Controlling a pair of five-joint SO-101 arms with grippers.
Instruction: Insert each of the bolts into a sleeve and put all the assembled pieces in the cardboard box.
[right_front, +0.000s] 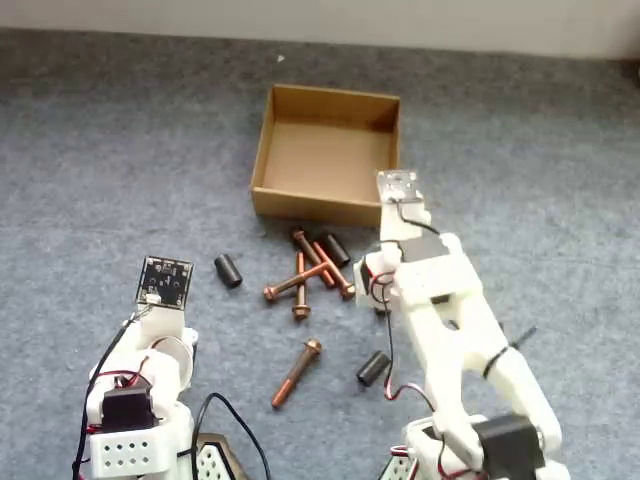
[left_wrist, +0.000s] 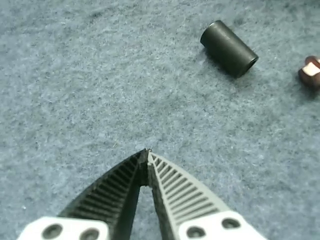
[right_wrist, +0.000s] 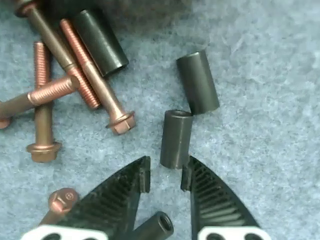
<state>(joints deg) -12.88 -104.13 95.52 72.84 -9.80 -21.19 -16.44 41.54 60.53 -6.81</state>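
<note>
Several copper bolts (right_front: 308, 268) lie crossed in a pile in front of the cardboard box (right_front: 262, 150), and one more bolt (right_front: 297, 372) lies apart nearer the arms. Black sleeves lie on the carpet: one (right_front: 228, 270) left of the pile, one (right_front: 334, 248) against it, one (right_front: 373, 368) beside the right arm (right_front: 440, 300). My right gripper (right_wrist: 166, 175) is open, low over the carpet. A sleeve (right_wrist: 176, 138) lies just beyond its fingertips, touching another sleeve (right_wrist: 198, 81) end to end. My left gripper (left_wrist: 148, 154) is shut and holds nothing, well short of a sleeve (left_wrist: 229, 41).
The box stands open with nothing inside. Grey carpet covers the whole floor, with free room on the left and far right. In the right wrist view a further sleeve (right_wrist: 152, 227) and a bolt head (right_wrist: 62, 200) lie under the gripper.
</note>
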